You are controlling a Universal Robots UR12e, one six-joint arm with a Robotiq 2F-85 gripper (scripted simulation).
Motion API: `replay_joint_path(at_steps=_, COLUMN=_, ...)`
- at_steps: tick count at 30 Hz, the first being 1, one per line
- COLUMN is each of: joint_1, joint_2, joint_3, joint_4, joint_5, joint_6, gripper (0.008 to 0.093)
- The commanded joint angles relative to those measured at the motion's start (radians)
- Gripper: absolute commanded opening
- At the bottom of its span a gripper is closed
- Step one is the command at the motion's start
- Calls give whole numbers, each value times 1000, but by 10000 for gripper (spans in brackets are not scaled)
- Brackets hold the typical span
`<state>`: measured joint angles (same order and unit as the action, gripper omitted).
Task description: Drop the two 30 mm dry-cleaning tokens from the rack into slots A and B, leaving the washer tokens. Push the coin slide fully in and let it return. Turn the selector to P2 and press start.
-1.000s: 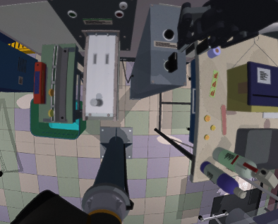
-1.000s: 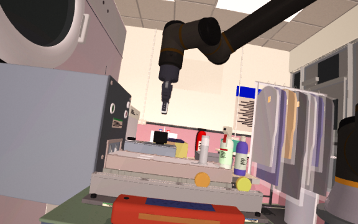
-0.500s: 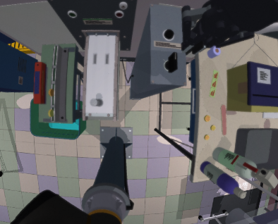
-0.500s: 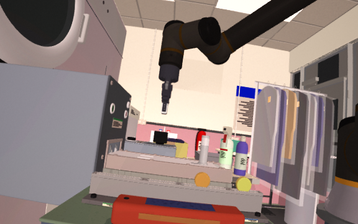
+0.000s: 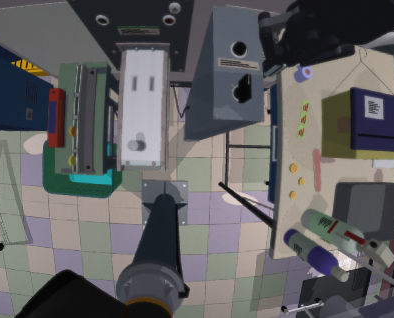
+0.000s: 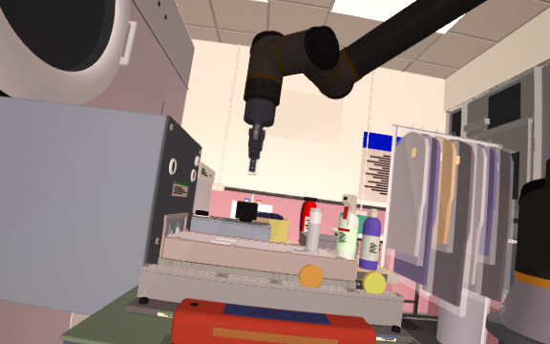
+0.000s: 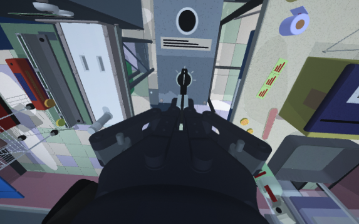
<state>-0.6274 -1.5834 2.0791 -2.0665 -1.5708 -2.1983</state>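
The black selector knob (image 7: pixel 184 78) sits on the sloped grey control box (image 5: pixel 228 75), straight below my fingertips, with a round black start button (image 7: pixel 186 20) further up the same face. To the left lies the white coin box with its two slots (image 5: pixel 142 83) and the grey slide handle (image 7: pixel 100 122). Two yellow tokens (image 7: pixel 49 103) (image 7: pixel 60 122) sit on the grey rack (image 5: pixel 87 120) beside a red case (image 5: pixel 56 117). More small yellow tokens (image 5: pixel 293 168) lie on the beige table. My gripper (image 7: pixel 182 108) hangs high above the control box, closed and empty.
The beige table (image 5: pixel 330 150) to the right carries a yellow and blue box (image 5: pixel 367 125), a tape roll (image 5: pixel 303 74), a grey tray (image 5: pixel 367 207) and bottles (image 5: pixel 330 235). A wire basket (image 7: pixel 2 144) sits far left. Hanging garments (image 6: pixel 451 215) stand beside the arm's base.
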Motion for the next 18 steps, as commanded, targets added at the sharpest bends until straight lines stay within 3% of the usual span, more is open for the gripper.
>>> replay_joint_path(at_steps=1, joint_1=0, joint_2=0, joint_3=-1, joint_4=0, joint_5=0, joint_6=0, gripper=80)
replay_joint_path(at_steps=10, joint_1=9, joint_2=15, joint_3=-16, joint_4=0, joint_5=0, joint_6=9, gripper=80)
replay_joint_path(at_steps=18, joint_1=48, joint_2=85, joint_3=-89, joint_4=3, joint_5=0, joint_6=48, gripper=80)
